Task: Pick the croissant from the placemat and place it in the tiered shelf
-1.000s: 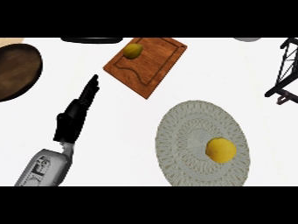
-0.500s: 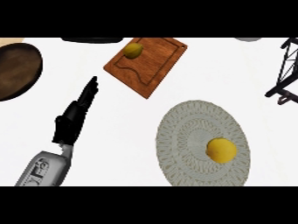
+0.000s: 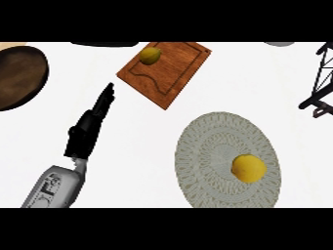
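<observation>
A yellow rounded item point(image 3: 248, 168), the croissant by the task, lies on the round grey woven placemat point(image 3: 208, 141) at the lower right. The black tiered shelf point(image 3: 331, 78) stands at the right edge, only partly in view. My left hand point(image 3: 90, 126) shows at the left centre, seen edge-on with straight fingers pointing up and right, holding nothing. It is well to the left of the placemat. My right hand is out of view.
A wooden cutting board point(image 3: 165, 73) with a yellow-green fruit point(image 3: 151, 54) lies at the top centre. A dark brown bowl point(image 3: 10, 78) sits at the upper left. Dark and grey objects are cut off along the top edge.
</observation>
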Motion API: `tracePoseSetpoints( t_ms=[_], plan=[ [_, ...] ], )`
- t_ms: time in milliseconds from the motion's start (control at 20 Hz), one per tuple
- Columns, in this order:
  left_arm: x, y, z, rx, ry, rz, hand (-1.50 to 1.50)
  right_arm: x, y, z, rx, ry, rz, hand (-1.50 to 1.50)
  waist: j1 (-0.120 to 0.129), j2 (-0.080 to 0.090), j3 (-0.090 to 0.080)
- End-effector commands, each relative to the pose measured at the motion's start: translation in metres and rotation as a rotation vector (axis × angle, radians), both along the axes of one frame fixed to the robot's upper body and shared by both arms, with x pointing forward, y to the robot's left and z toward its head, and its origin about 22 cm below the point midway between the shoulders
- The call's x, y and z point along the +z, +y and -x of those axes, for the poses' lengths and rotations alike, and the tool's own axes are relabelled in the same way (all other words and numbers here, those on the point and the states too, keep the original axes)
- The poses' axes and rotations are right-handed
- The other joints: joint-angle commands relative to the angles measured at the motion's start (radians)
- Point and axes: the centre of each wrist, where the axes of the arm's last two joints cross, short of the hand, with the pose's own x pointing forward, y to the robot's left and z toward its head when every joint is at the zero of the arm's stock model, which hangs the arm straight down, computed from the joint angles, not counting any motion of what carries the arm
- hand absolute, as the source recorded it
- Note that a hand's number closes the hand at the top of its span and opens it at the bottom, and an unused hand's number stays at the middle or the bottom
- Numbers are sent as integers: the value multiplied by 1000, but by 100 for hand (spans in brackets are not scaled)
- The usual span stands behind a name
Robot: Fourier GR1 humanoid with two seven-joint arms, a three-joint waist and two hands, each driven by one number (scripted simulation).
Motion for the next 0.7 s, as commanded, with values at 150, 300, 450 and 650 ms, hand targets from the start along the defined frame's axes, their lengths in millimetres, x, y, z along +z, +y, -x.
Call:
tracePoseSetpoints(
  t_ms=[150, 300, 450, 650],
  plan=[
    [1, -5, 4, -6, -6, 1, 0, -2, -16, 11, 41, 37, -98, -150, 7, 2, 5],
    [17, 10, -5, -4, 1, 1, 0, 3, -18, 13, 130, 66, -174, -150, -2, -3, 5],
    [5, -2, 0, -13, -6, -10, 0, 4, -14, 8, 145, 90, -202, -150, 1, 2, 5],
    [4, 5, 10, -11, 12, -15, 0, 29, -15, 11, 214, 119, -212, -150, 6, -4, 5]
  ],
)
